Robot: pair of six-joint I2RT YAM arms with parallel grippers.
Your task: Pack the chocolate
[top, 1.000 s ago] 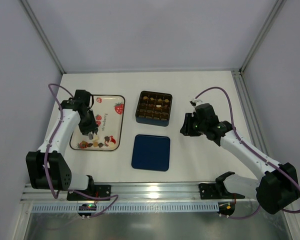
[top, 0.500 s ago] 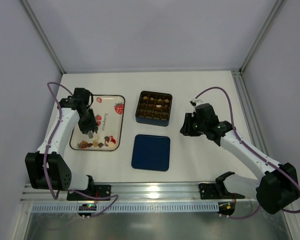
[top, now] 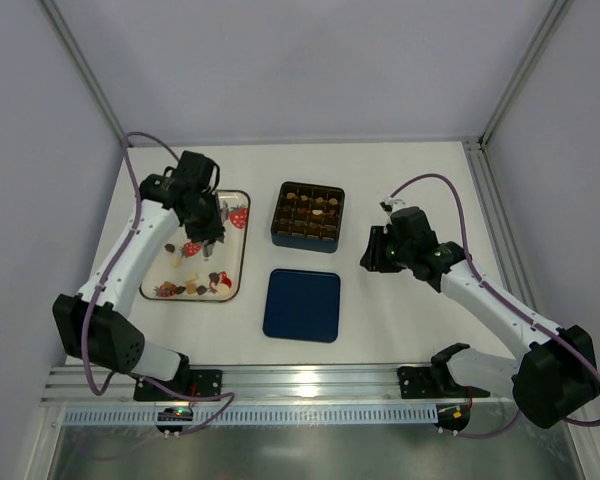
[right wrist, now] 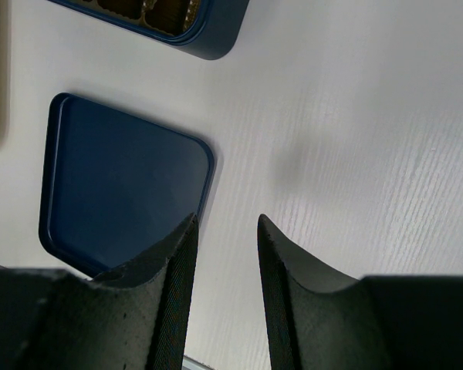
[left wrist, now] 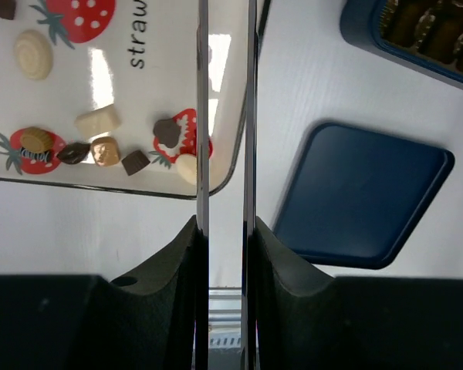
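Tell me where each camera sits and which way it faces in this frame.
Top: fixed above and behind the bases, looking down on the table; the left arm and right arm show whole.
Left wrist: on the left arm, looking down along the left fingers at the tray, chocolate and lid.
Right wrist: on the right arm, looking down past the right fingers at the lid and bare table.
Shared: both wrist views catch the lid and a corner of the box.

White tray [left wrist: 162, 92] printed with red strawberries [left wrist: 81, 14], dark-blue lid [top: 301, 305] and box [top: 306, 243], brown and tan chocolates [left wrist: 104, 150].
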